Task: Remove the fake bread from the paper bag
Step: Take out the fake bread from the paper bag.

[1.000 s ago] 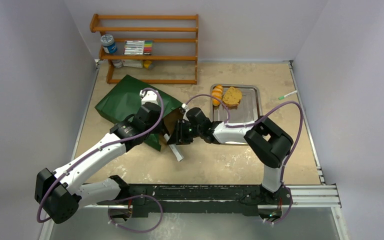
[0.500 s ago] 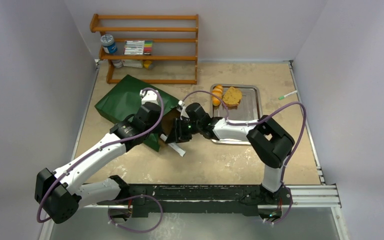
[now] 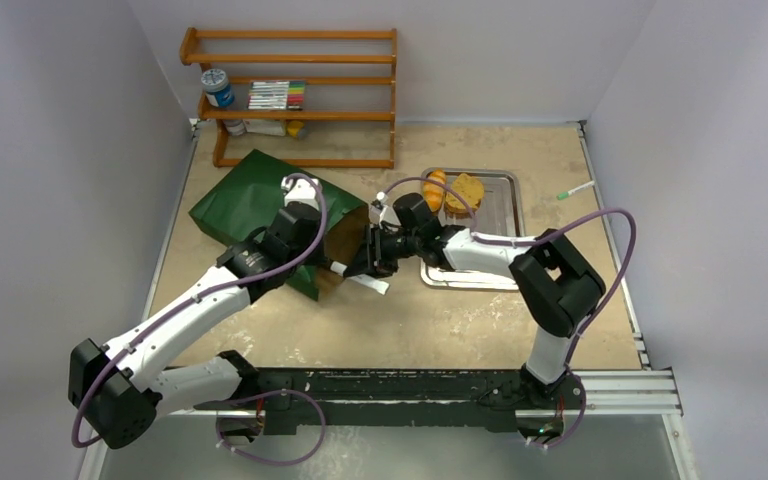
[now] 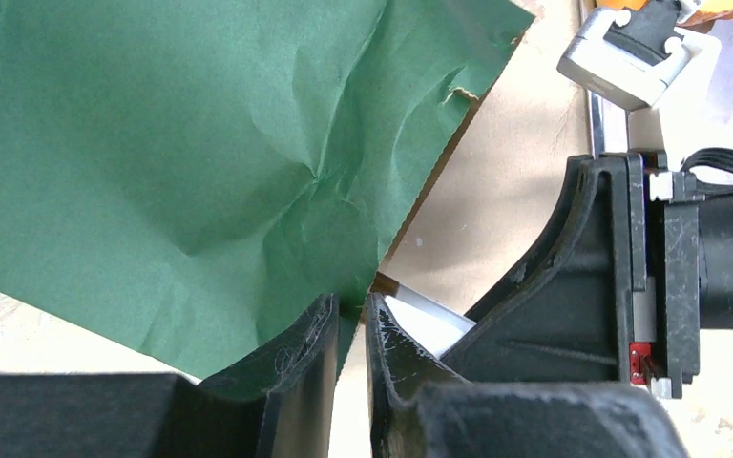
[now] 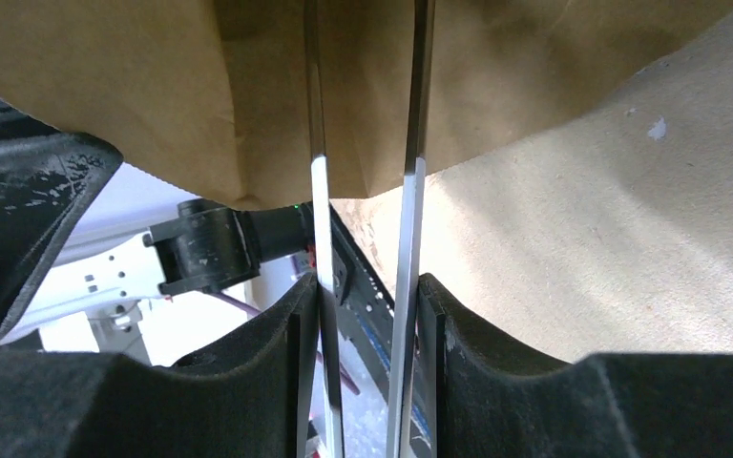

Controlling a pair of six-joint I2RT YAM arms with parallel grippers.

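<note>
Tan tabletop is carrying everything, and at ten o'clock on it the paper bag is lying flat, its mouth facing three o'clock. The left tool is pinching the bag's green lip tight between its fingers. The right tool is clamping the tongs, whose blades are reaching into the kraft mouth.

We are judging that the thin lip could slip free or tear if the left arm pulls harder, collapsing the mouth onto the blades. The tongs could also twist in their grip or snag the lining.

We are counting one bag, one tray at two o'clock, one pair of tongs, and two pieces of fake bread lying on the tray: one orange roll and one brown slice. Anything lying inside the bag is hidden from us.
</note>
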